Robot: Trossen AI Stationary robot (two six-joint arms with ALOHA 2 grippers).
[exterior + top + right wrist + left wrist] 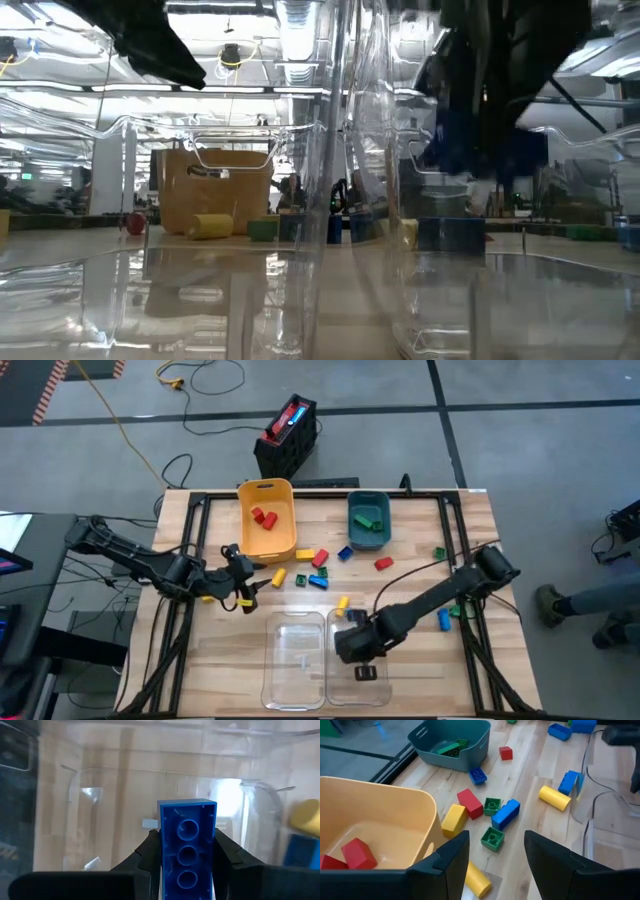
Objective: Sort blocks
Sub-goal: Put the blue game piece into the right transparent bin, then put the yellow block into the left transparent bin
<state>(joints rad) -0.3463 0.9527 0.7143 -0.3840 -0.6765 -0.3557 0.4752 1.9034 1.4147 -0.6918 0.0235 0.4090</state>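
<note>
My right gripper [187, 857] is shut on a long blue block [187, 842] above the right-hand clear bin [385, 685]. In the low view the block [455, 140] hangs high over the bin floor. My left gripper [492, 865] stands open and empty beside the yellow bin [265, 510], above a yellow cylinder block [476, 879] and a green block [492, 839] lying on the table. Red blocks [357, 852] lie in the yellow bin and green ones [451, 747] in the teal bin [368, 520]. Loose blocks [318, 560] lie scattered mid-table. My right gripper pinches the blue block's two long sides [165, 850] between its two fingers [225, 855]. The fingers slant steeply down and stand across the block. The block's hollow underside faces the wrist camera. It is lifted clear, held about level over the clear bin.
A second clear bin [298, 660] stands left of the first, near the table's front edge. More blocks lie by the right edge [444, 620], with a green one [439, 552] farther back. A black crate [288, 435] sits on the floor behind the table. A person's feet [550, 605] show at right.
</note>
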